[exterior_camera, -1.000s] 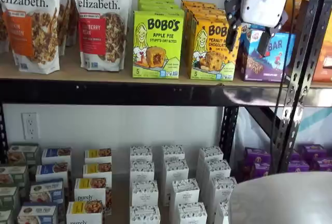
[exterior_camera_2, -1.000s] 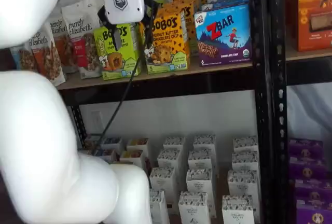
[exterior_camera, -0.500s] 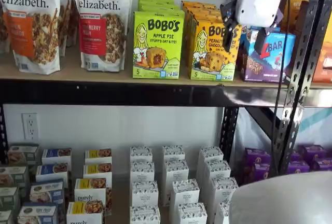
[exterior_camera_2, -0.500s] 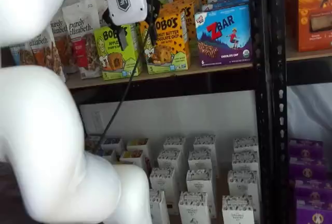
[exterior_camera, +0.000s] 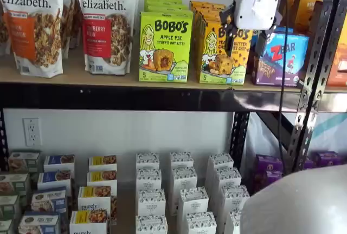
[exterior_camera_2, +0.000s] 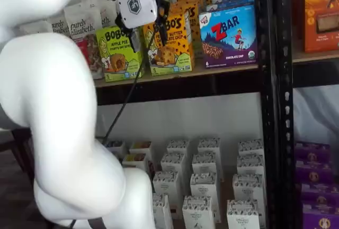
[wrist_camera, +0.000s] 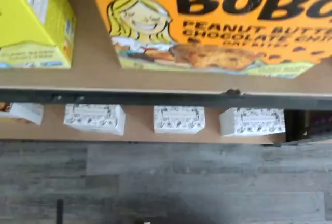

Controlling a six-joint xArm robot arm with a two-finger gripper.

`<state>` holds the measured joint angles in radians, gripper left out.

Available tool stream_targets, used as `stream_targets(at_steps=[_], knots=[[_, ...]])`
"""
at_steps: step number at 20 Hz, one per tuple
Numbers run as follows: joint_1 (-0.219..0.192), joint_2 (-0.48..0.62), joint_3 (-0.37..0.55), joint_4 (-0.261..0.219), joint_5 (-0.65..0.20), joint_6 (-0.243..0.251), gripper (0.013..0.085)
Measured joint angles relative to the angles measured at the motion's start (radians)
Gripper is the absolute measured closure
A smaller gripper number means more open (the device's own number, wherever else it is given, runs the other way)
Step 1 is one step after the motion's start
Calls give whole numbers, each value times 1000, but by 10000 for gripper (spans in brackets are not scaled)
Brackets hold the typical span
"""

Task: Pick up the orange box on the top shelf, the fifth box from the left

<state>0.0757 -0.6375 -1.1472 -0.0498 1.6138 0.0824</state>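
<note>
The orange box [exterior_camera: 219,55] stands on the top shelf [exterior_camera: 81,74] between a lime-green box and a blue-purple box; it also shows in a shelf view [exterior_camera_2: 170,49]. The wrist view shows its front [wrist_camera: 218,22] close up, with the blonde girl and the oat bite, above the shelf's board and black rail [wrist_camera: 155,98]. My gripper [exterior_camera: 245,34] hangs in front of the box's upper right part, also seen in a shelf view [exterior_camera_2: 148,34]. Its two black fingers stand apart with the box showing between them, so it is open and holds nothing. Whether the fingers touch the box cannot be told.
The lime-green Apple Pie box [exterior_camera: 165,44] stands just left of the orange box and the ZBar box [exterior_camera: 282,58] just right. Granola bags [exterior_camera: 105,23] stand further left. A black perforated upright [exterior_camera: 314,71] is at the right. White cartons [exterior_camera: 181,190] fill the lower shelf.
My gripper has moved left, from in front of the ZBar box to in front of the orange box. The boxes have not moved.
</note>
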Motion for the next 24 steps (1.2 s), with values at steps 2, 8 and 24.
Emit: stream_targets(at_steps=[2, 8, 24], knots=[[7, 10, 9, -21, -32, 8, 130], [-24, -14, 68, 7, -178, -14, 130], [-105, -52, 112, 65, -259, -100, 130]])
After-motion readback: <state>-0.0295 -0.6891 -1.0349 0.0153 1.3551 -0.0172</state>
